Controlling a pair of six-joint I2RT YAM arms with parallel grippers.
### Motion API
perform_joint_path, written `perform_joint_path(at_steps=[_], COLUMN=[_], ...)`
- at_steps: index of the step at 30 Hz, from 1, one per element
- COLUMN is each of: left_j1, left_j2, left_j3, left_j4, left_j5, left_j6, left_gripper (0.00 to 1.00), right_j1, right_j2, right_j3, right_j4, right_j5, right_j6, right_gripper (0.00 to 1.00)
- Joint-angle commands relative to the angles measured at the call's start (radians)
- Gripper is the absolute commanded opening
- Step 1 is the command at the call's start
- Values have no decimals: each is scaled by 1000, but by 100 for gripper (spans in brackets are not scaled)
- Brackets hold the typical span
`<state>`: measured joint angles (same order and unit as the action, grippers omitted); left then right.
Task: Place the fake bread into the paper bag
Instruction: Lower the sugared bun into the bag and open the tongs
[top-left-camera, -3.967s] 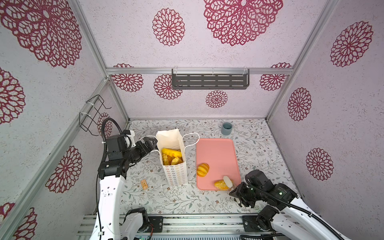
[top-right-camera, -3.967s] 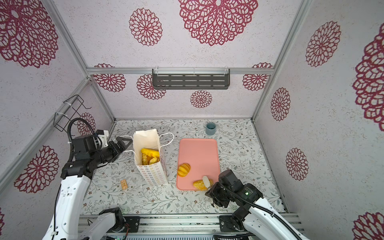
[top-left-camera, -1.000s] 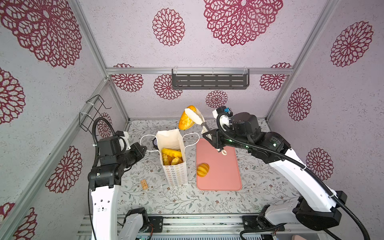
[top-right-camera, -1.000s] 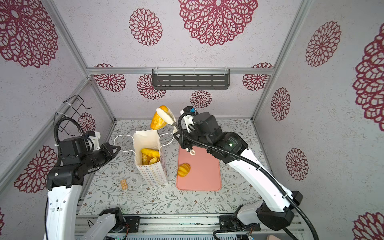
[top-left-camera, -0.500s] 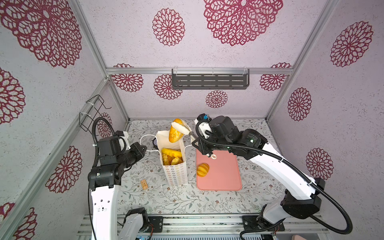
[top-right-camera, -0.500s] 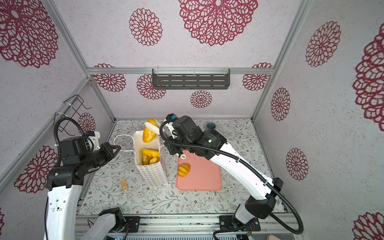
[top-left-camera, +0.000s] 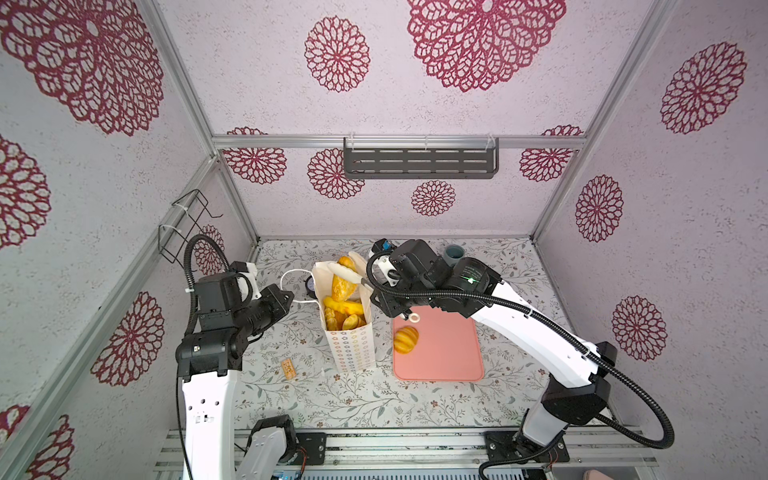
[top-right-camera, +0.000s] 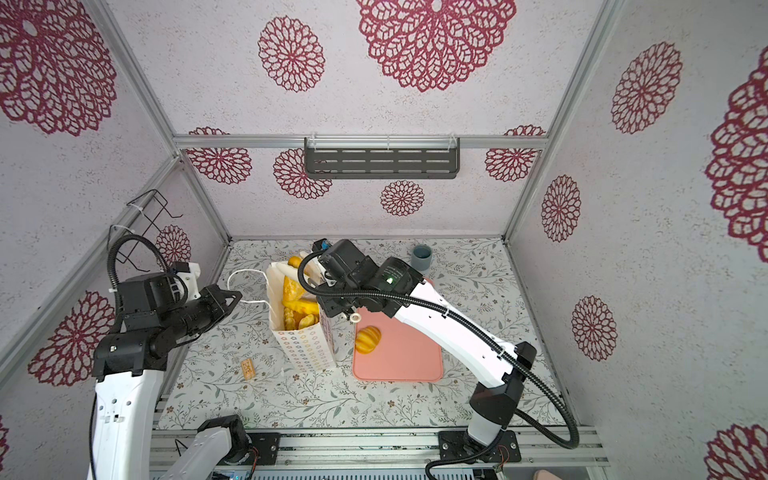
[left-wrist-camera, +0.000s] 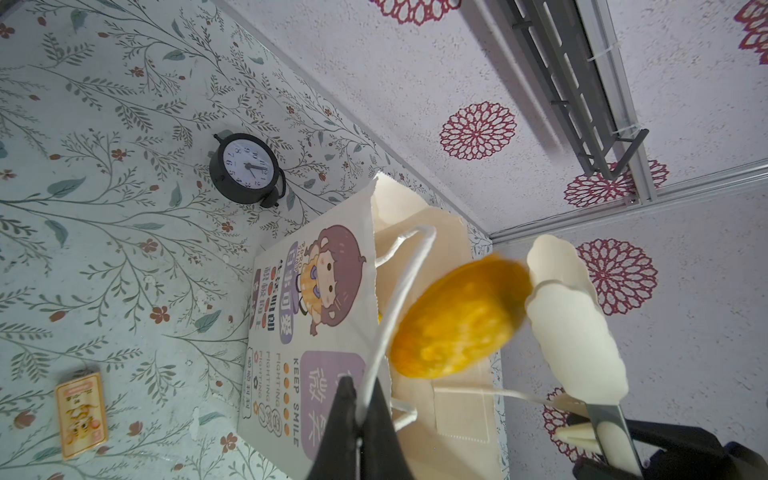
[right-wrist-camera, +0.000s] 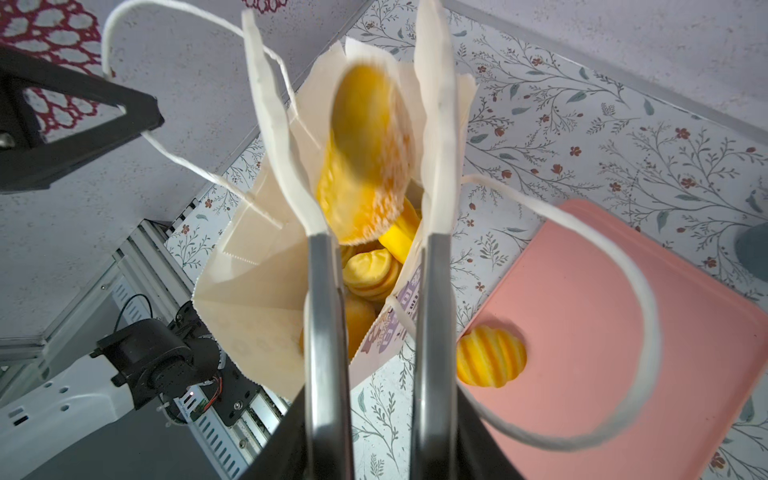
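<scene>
Change vs a sec ago: the right gripper (right-wrist-camera: 345, 50) was clenched on the oval bread (right-wrist-camera: 365, 158), high up behind the bag. Now it's over the mouth of the paper bag (top-left-camera: 353, 349) w/ jaws parted, so the pc is let go. It sits between the two pads right at the bag opening. It's motion-blurred, prob dropping; can't say for sure whether it's brushing a pad.

Meaning for the task: this pc is as good as delivered and joins the pile of bread already inside. Only one ridged bun (top-left-camera: 406, 339) is left, on the pink tray (top-left-camera: 449, 357) just beside the bag, so that's the next pick.

Orientation: the oval pc's long axis runs across the fingers, approx upright. Its lower end points down into the bag, flat faces toward the pads.

The left gripper (left-wrist-camera: 359, 419) is clamped on the bag's cord handle (left-wrist-camera: 399, 299), drawing it out sideways; that should hold the mouth open.
</scene>
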<state>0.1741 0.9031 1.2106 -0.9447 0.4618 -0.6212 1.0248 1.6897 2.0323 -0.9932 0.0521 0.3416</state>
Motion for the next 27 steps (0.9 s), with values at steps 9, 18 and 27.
perform_joint_path(at_steps=[9,18,27], left_j1=[8,7,8], left_j2=[-1,11,11], left_j3=[-11,-6,-18], left_j4=[34,56,75], left_j5=[15,31,34], left_j6=[-1,-12,-17], left_gripper=[0,3,52], right_j1=[1,-100,-321], right_j2=[-83,-258,-513], right_j3=[38,-74,-431], right_j4=[66,107,149], right_j5=[80,119,27], right_j6=[2,74,224], right_gripper=[44,40,40])
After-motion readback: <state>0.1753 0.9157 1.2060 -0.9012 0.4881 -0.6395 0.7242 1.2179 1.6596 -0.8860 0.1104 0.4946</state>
